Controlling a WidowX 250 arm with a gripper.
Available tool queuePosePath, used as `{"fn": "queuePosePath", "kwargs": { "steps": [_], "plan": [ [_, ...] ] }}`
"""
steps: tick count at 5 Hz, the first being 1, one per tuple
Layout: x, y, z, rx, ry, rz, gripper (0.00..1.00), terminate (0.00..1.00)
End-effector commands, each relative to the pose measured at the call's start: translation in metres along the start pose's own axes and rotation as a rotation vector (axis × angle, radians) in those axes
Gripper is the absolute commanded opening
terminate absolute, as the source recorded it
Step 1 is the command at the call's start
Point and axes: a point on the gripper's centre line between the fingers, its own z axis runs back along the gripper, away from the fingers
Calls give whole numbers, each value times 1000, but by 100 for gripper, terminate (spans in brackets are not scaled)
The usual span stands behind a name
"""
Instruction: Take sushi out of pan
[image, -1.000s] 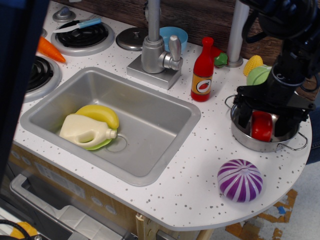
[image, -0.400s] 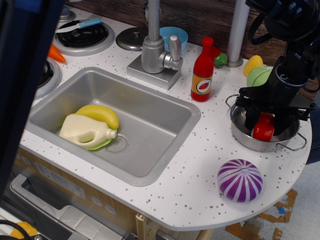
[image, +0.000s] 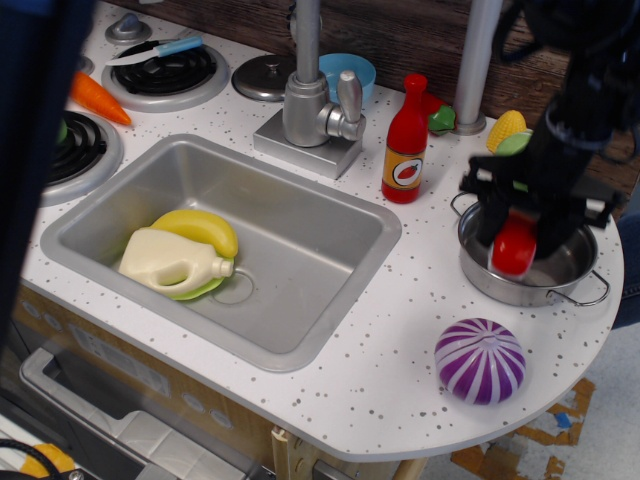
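Onion (image: 480, 360) in purple stripes sits nearest. Beyond it, my gripper (image: 516, 243) is clamped on the sushi (image: 514, 245) — risen since a moment ago, now about rim height over the pan (image: 527, 286), so extraction looks underway. Farther back, the red bottle (image: 405, 141) has an orange label — no readable writing.

White speckled toy-kitchen counter (image: 400, 380) curving round at its right end; steel sink basin (image: 300, 215) lying left of the gripper, grey faucet (image: 310, 95) behind it. Dark wood-grain wall (image: 400, 30) running along the back. Light falling evenly.
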Motion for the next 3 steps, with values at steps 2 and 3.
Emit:
{"fn": "queuePosePath", "kwargs": {
  "steps": [2, 3],
  "plan": [
    [-21, 48, 54, -11, -54, 10, 0, 0],
    [-33, 60, 35, -56, -46, 16, 0, 0]
  ]
}}
